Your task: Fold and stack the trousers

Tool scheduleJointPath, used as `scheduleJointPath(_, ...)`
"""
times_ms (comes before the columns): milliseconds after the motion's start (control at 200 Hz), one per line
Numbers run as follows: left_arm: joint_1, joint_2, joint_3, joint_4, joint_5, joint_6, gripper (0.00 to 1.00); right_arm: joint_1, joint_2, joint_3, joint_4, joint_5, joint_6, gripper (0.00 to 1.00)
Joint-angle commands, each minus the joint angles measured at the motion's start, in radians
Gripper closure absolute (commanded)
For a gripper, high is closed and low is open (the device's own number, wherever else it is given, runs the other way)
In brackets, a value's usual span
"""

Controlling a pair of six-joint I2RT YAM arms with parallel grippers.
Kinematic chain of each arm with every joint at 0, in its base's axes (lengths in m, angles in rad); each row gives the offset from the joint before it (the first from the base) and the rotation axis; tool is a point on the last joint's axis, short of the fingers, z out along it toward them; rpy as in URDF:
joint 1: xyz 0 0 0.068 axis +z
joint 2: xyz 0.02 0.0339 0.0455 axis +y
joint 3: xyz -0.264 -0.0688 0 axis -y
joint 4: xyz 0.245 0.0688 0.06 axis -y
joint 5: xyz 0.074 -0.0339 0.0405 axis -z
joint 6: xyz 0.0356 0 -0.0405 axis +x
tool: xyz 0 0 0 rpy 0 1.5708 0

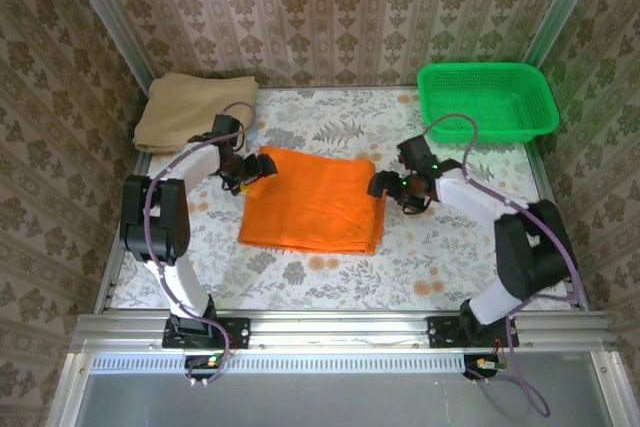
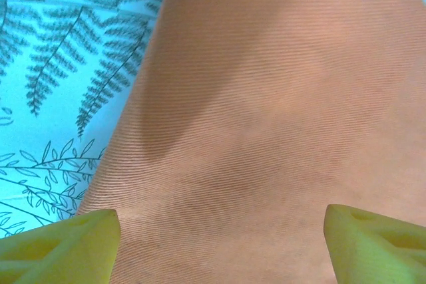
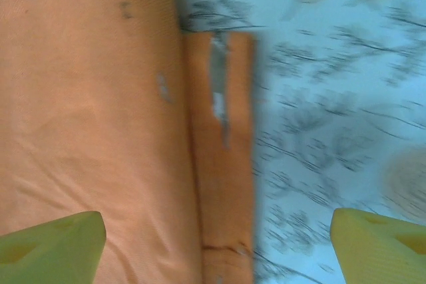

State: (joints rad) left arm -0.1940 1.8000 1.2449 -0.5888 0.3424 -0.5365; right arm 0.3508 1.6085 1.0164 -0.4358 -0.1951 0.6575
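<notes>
One pair: folded bright orange soft-fabric trousers [image 1: 315, 202].
Left gripper [image 1: 262, 169]: spread wide, empty, at their ten o'clock corner.
Right gripper [image 1: 382, 185]: spread wide, empty, three o'clock edge.

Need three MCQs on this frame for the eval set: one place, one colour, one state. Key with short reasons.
1. Where does the green basket stand?
A) back right
B) back left
C) near centre

2. What colour is the folded cloth at back left?
A) blue
B) tan
C) black

3. How do the trousers lie?
A) spread with both legs out
B) hanging off the near edge
C) folded into a rectangle

Key:
1 A, the top view puts it in the far right corner.
2 B, it is a sandy tan.
3 C, one neat orange rectangle lies in the middle.
</notes>
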Motion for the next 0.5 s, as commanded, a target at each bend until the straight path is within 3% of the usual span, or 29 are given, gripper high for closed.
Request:
scheduleJointPath(0,0.028,-0.085,0.020,-0.096,-0.010,0.068,0.17,0.028,0.099,0.080,-0.037,0.004,-0.034,0.08)
scheduleJointPath(260,0.099,-0.055,-0.027,-0.180,-0.057,0.112,0.15,0.070,0.184,0.048,0.005,-0.047,0.015,0.06)
scheduleJointPath(495,0.099,0.040,-0.089,-0.117,-0.016,0.067,0.25,0.150,0.229,-0.011,0.095,-0.130,0.106,0.11)
